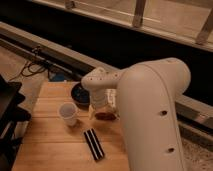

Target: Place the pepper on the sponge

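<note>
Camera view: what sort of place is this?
Likely an indoor robot test area: wooden table, floor cables, railing behind. The gripper is at the pepper.

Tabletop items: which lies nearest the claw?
The reddish-brown pepper, just below the claw; the white cup, dark bowl and black ribbed bar sit farther off.

Light wood table (47, 145), made of long boards. White cup (68, 113) stands upright near middle. Black ribbed bar (93, 144) lies flat closer to front, right of cup, not touching it. Dark round bowl (79, 94) sits at back, behind cup. Small reddish-brown pepper (105, 115) low on table top, right of cup. Gripper (99, 107) hangs just above pepper, beside bowl
</note>
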Robot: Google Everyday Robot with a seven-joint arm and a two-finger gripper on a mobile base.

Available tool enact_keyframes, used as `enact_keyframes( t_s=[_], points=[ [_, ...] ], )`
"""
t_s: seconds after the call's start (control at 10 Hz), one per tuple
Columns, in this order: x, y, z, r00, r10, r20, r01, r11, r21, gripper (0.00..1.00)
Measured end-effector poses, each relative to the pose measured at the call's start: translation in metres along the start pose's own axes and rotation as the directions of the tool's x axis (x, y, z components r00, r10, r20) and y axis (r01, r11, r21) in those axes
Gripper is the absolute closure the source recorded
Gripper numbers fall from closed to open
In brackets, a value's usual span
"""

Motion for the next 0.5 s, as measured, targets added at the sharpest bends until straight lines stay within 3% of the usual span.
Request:
enact_keyframes(
  t_s=[0.5],
  points=[
    [0.012, -0.008, 0.026, 0.999, 0.033, -0.028, -0.035, 0.996, -0.086, 0.20]
  ],
)
